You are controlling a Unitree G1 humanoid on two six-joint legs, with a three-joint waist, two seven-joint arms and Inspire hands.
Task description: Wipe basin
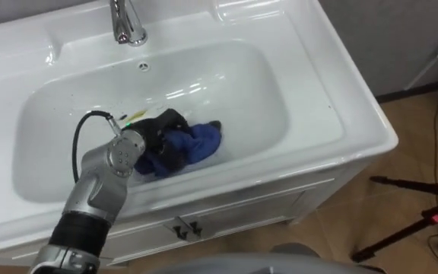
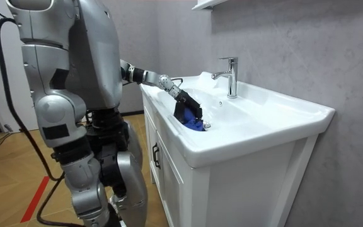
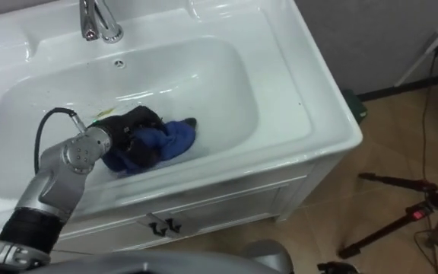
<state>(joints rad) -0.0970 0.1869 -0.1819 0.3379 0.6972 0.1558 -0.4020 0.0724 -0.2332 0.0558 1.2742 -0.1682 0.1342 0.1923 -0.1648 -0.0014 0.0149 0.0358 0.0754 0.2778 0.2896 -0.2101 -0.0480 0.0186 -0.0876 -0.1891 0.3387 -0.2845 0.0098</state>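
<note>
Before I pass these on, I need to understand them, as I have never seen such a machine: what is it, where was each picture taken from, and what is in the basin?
It is a humanoid robot, standing on two legs at a white washstand. Two pictures come from the two eyes of a camera on its head, looking down into the basin; they show one scene from places slightly apart. The third is from a camera standing in the room and shows part of the robot. The silver arm entering from the lower left is its left arm. Its black left hand is down in the basin, fingers apparently curled on a blue cloth that lies on the basin floor. A tap stands behind the basin.
</note>
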